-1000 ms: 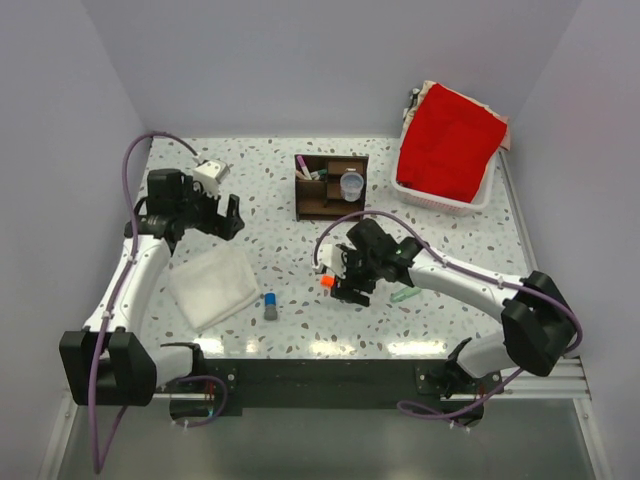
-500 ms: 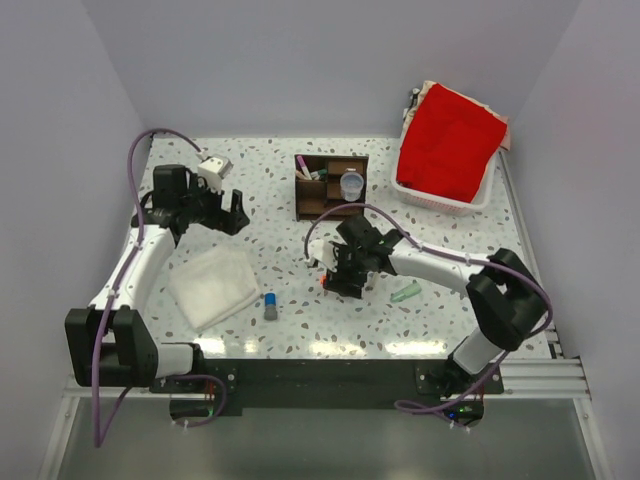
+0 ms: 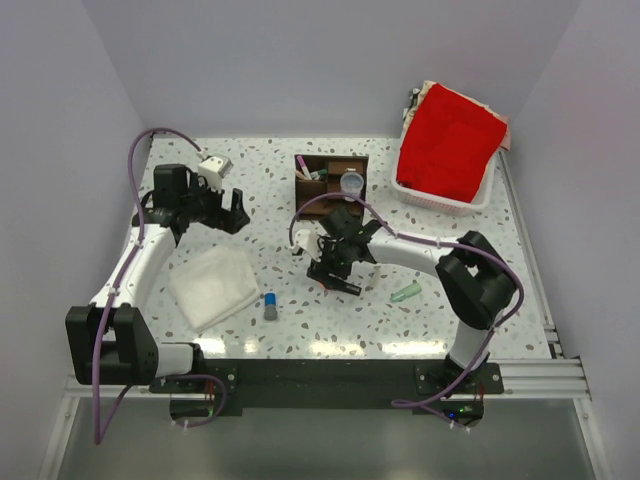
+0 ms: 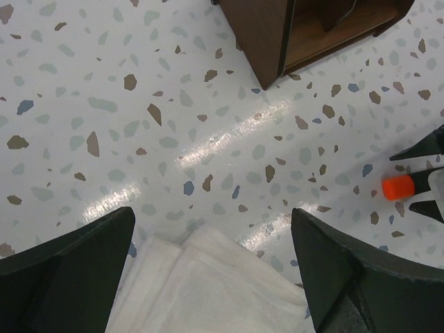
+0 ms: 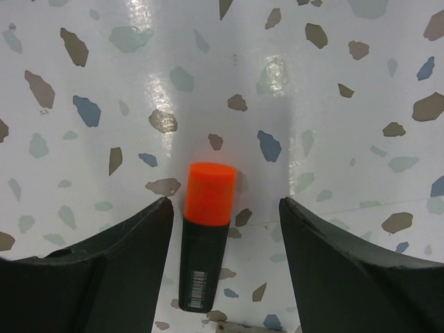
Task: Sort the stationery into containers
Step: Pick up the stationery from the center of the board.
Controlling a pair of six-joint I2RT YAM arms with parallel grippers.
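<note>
Organizers: one dark brown wooden desk organizer (image 3: 312, 200) with several compartments, at 12 o'clock on the speckled terrazzo table (image 3: 270, 235)
In the organizer: one small round bluish pot (image 3: 351, 183) in a right-hand compartment; thin pale pens (image 3: 304, 171) stand in the left one, but you cannot count them from above
Highlighters: one orange-capped black highlighter (image 5: 205, 243), lying flat on the table at 6 o'clock of the organizer
Right gripper: your right gripper (image 5: 223, 201) straddles that highlighter with its jaws wider than the barrel; the 9 o'clock finger is just beside it, bare table shows before the 3 o'clock finger, and nothing is clamped
Sticks: one blue-capped grey stick (image 3: 270, 306), loose at 8 o'clock of your right gripper
Cap pieces: one mint-green cap-like piece (image 3: 405, 294), loose at 4 o'clock of your right gripper
Left gripper: your left gripper (image 4: 211, 211) has its jaws spread wide and holds nothing; it hangs at 9 o'clock of the organizer, well apart from it
Cloths: one white folded cloth (image 3: 212, 288) at 6 o'clock of your left gripper
Baskets: one white basket (image 3: 440, 202) at 2 o'clock on the table, with one red cloth (image 3: 450, 140) in it
</note>
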